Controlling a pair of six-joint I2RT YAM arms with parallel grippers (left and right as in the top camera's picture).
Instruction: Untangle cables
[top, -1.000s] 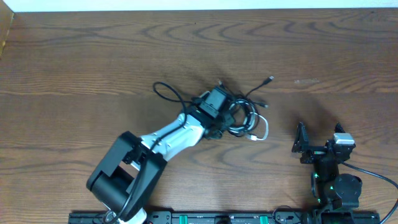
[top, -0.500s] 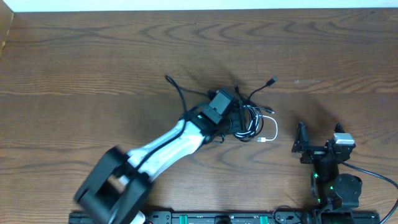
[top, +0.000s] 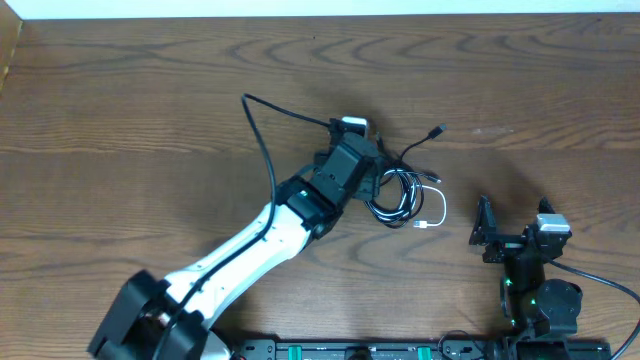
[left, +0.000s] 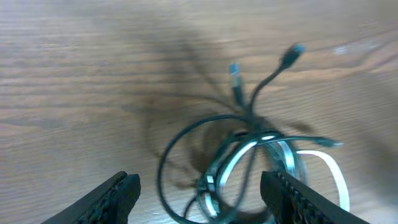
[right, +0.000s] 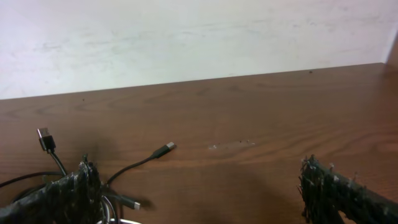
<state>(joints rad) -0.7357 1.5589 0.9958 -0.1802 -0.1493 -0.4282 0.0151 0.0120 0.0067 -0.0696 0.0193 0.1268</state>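
Note:
The cables (top: 400, 192) lie in a coiled tangle at the table's middle, black loops with a white loop (top: 436, 208) on the right. My left arm's own black cable (top: 262, 140) arcs out to the left. My left gripper (top: 368, 160) hovers over the tangle's left side. In the left wrist view it (left: 199, 180) is open, and the cables (left: 245, 158) lie on the wood between and beyond its fingers, not gripped. At the lower right my right gripper (top: 513, 232) is open and empty (right: 198, 168). From there, cable plugs (right: 166, 148) show at the left.
A brown wooden table (top: 150, 80) spreads wide around the tangle. Its far edge meets a white wall (right: 186, 37). The left arm (top: 240, 255) slants from the lower left to the middle. A black rail (top: 330, 350) runs along the near edge.
My left gripper has opened and let go of the tangle, then shifted up and away. The tangle slid a little right, and my left arm's own cable moved with the arm. The right arm has stayed still.

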